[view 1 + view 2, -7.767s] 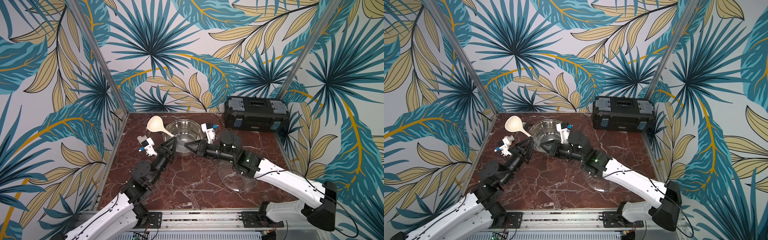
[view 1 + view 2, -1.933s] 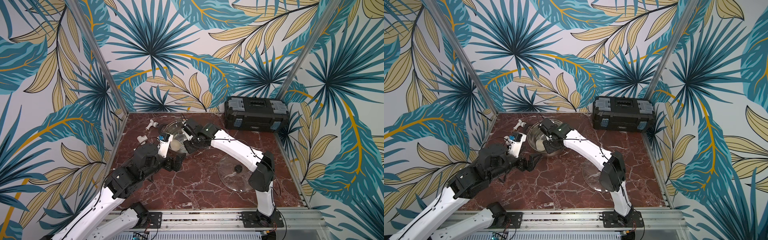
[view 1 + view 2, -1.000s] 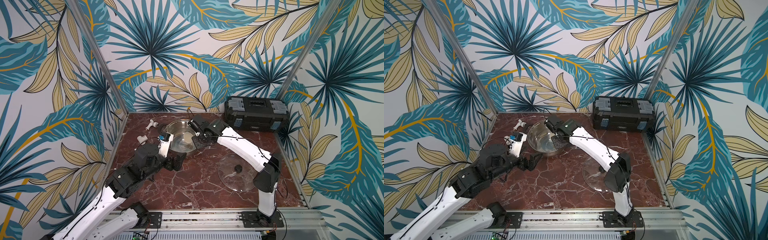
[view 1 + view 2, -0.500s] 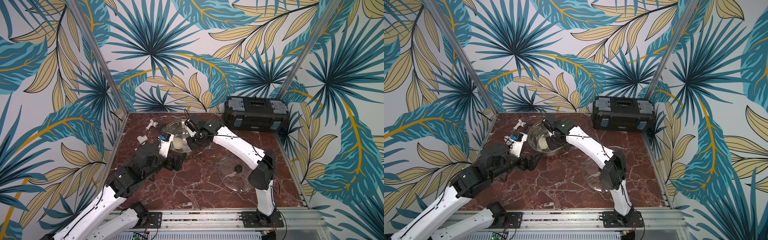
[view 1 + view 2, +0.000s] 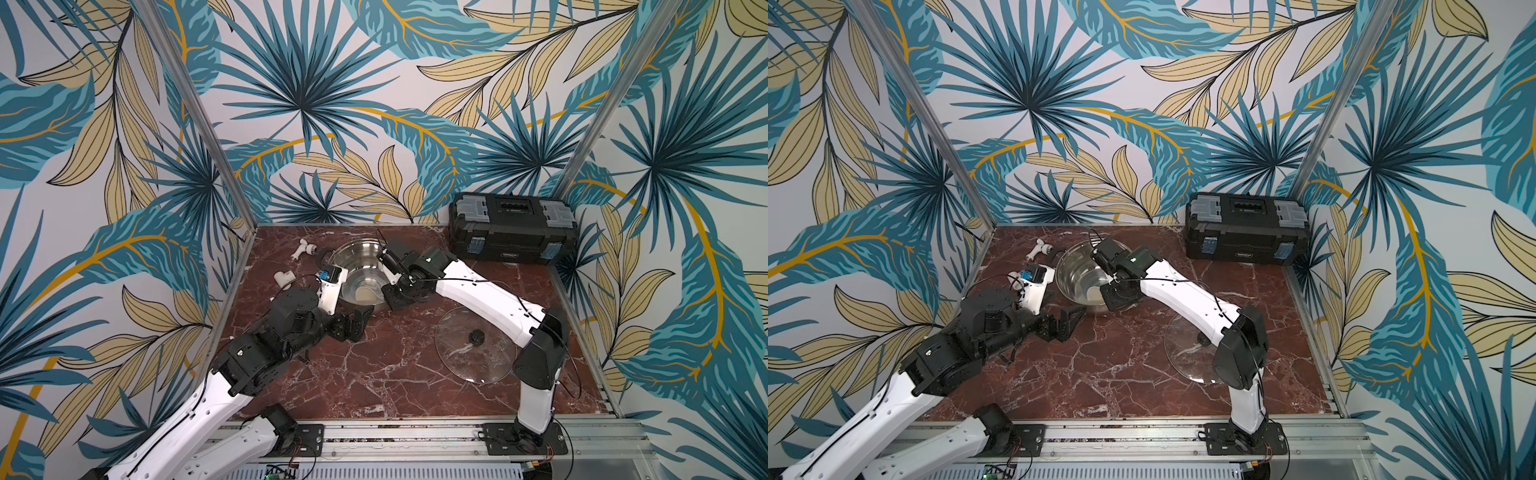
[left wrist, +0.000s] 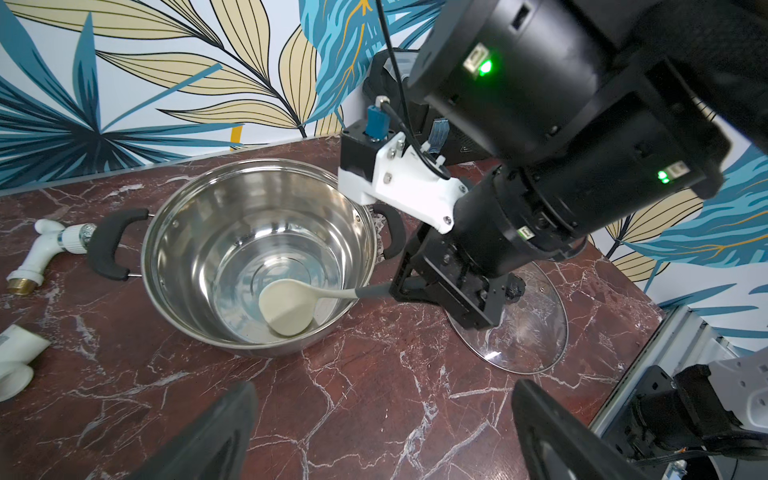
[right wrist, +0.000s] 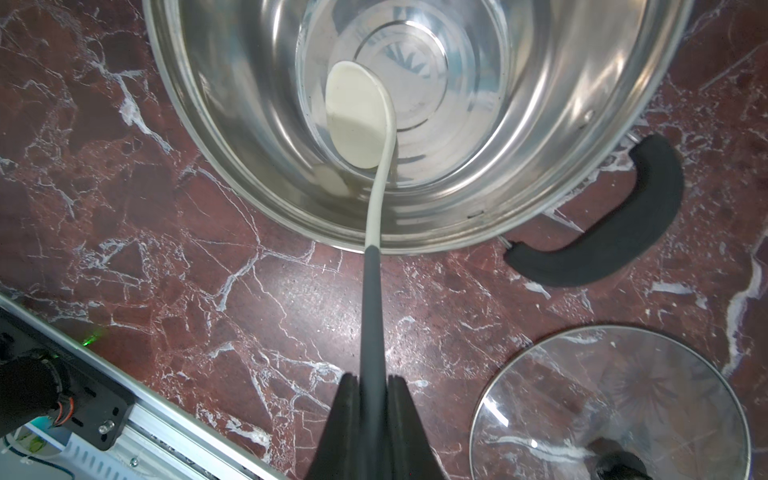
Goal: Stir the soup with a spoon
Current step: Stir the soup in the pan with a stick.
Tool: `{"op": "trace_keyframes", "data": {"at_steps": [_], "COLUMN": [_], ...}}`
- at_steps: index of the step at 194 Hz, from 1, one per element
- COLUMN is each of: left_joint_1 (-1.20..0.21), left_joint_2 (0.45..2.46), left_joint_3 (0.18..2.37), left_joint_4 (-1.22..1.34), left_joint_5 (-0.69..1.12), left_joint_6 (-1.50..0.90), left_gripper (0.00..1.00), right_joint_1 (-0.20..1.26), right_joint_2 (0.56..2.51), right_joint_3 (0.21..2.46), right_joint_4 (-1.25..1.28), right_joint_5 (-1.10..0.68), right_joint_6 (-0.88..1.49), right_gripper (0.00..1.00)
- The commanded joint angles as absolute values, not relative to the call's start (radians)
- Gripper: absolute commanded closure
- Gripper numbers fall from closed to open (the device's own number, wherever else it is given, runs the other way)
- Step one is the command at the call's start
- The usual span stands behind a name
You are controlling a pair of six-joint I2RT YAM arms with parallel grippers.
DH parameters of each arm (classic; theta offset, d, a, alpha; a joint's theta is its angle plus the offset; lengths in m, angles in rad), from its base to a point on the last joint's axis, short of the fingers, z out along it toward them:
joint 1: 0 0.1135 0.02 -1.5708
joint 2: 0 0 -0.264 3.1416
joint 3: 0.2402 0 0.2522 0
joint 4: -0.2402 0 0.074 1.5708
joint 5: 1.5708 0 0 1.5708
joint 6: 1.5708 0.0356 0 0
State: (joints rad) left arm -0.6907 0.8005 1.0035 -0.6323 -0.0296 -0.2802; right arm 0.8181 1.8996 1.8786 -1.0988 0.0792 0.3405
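Lowest in a top view, my left arm [image 5: 291,318] reaches up from the lower left corner. The left jaws stand wide apart and empty over the bench [image 5: 374,374], just short of the pot [image 5: 359,255]. To the lower right the glass lid [image 5: 461,357] lies flat on the bench. Above it the right arm [image 5: 478,297] bends in from the right, and the right jaws are closed tight on the grey handle of the spoon [image 7: 372,270]. In the right wrist view the handle runs straight up the frame from those jaws and crosses the pot's rim. The cream bowl sits low inside, by the wall nearest the jaws. I make out no soup. I judge the stirring falls to the right arm, sweeping the bowl around. Farthest up sit two white pipe fittings [image 5: 305,248] and a black toolbox [image 5: 513,232].
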Motion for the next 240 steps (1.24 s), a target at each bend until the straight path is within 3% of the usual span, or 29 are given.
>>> {"op": "trace_keyframes", "data": {"at_steps": [1, 52, 96, 172, 240], "left_joint_1": [-0.685, -0.686, -0.686, -0.686, -0.686], "left_joint_2": [0.796, 0.795, 0.794, 0.789, 0.791], "left_joint_3": [0.986, 0.984, 0.973, 0.953, 0.954], "left_joint_4": [-0.612, -0.612, -0.612, -0.606, -0.615], "left_joint_5": [-0.019, -0.024, -0.030, -0.041, -0.035], "left_joint_6": [-0.287, -0.293, -0.293, -0.294, -0.271], "left_gripper": [0.00, 0.00, 0.00, 0.00, 0.00], "right_joint_1": [0.822, 0.820, 0.816, 0.816, 0.816], "right_joint_2": [1.864, 1.881, 1.957, 2.077, 1.988], "right_joint_3": [1.847, 1.866, 1.981, 2.170, 2.031], "right_joint_4": [-1.167, -1.201, -1.177, -1.099, -1.069], "right_joint_5": [0.171, 0.329, 0.356, 0.213, 0.062], "right_joint_6": [0.337, 0.342, 0.331, 0.310, 0.318], "right_gripper": [1.00, 1.00, 1.00, 1.00, 1.00]}}
